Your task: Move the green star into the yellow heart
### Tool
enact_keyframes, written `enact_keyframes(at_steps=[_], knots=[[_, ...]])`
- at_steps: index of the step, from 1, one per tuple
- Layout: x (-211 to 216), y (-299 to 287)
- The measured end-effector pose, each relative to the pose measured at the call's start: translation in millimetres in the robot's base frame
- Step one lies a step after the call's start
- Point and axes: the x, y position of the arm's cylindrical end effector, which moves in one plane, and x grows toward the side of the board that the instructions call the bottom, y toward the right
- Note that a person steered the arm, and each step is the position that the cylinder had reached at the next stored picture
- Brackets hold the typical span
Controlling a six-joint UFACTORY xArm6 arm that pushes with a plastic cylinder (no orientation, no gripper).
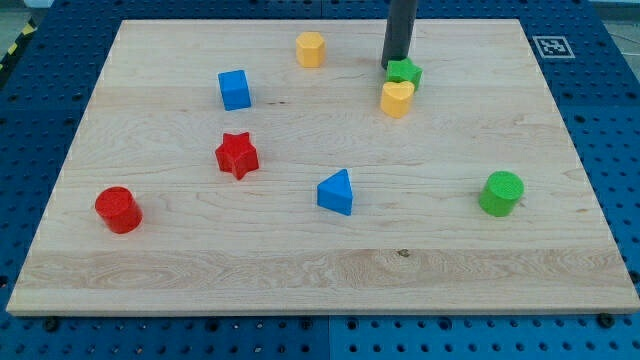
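The green star (406, 72) lies near the view's top, right of centre, on the wooden board (300, 260). The yellow heart (397, 98) sits just below it, and the two touch. My tip (393, 65) is at the star's upper left edge, touching it or nearly so. The dark rod rises from there out of the view's top.
A yellow hexagon block (311, 48) lies at the top centre. A blue cube (234, 89), a red star (237, 155) and a red cylinder (118, 209) are on the left. A blue triangle (337, 192) is at centre. A green cylinder (501, 193) is on the right.
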Motion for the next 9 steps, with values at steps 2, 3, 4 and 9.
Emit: enact_keyframes(at_steps=[2, 3, 4, 9], knots=[[-38, -30], [-39, -30], [-39, -43], [-29, 43]])
